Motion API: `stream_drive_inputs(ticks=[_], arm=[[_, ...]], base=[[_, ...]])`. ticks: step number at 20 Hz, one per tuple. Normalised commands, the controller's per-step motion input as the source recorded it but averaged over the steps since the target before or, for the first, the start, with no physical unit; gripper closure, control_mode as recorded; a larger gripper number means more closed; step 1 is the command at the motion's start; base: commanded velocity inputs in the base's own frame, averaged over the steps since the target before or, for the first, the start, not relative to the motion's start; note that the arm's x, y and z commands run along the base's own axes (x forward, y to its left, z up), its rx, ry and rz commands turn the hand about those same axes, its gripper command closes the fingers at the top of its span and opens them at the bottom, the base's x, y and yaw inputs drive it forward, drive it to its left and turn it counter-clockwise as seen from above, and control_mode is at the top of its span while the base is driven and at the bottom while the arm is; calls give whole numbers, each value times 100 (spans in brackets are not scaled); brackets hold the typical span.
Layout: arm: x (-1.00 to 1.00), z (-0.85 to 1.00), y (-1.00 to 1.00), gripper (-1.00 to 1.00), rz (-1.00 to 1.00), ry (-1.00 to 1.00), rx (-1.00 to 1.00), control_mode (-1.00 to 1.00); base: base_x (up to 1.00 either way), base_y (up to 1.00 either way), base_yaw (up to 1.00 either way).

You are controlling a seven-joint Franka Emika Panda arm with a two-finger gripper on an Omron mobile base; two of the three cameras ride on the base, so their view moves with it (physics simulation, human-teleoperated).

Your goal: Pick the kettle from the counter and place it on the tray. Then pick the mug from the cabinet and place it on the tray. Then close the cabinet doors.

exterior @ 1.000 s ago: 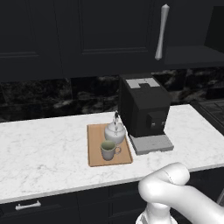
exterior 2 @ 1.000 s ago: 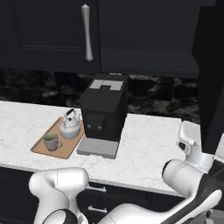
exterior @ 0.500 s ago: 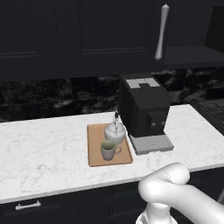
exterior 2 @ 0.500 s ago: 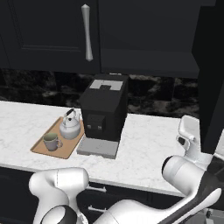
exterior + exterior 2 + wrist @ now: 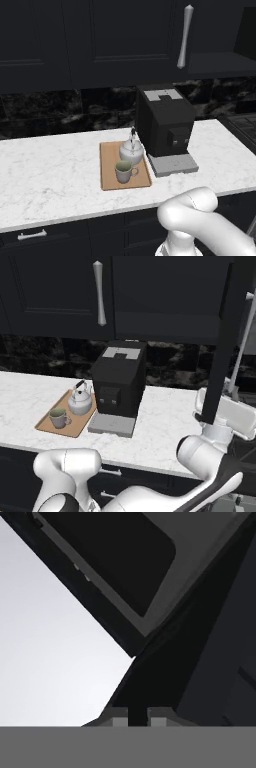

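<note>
Cabinet door point(image 5: 222, 346) has swung; tool point(image 5: 137, 717) tips in view, close together.

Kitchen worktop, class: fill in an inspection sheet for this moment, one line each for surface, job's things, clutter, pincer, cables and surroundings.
Surface: white marble counter, bare apart from the items below.
Job's things: kettle and mug both stand on the wooden tray, mug in front of the kettle. One cabinet door on the right stands open, edge-on in the right base view; the door with the silver bar handle is shut.
Clutter: black coffee machine right beside the tray.
Pincer: pincer tips close together with a narrow gap, facing a dark door panel; no grip visible.
Cables: nothing seen.
Surroundings: dark drawers below, black backsplash behind.
</note>
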Motion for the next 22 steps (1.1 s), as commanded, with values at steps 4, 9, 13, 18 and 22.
stream_drive_inputs(ticks=[4, 9, 13, 18, 22], arm=[[-21, 46, 50, 100, -3, -1, -5, -100], [-15, 50, 52, 100, -1, 0, -5, -100], [-11, 65, 44, 100, 0, 0, -5, -100], [-3, 70, 33, 100, 0, 4, -5, -100], [0, 57, 30, 100, 0, 14, -5, -100]], base=[[0, 0, 0], [0, 0, 0], [0, 0, 0], [0, 0, 0], [0, 0, 0]])
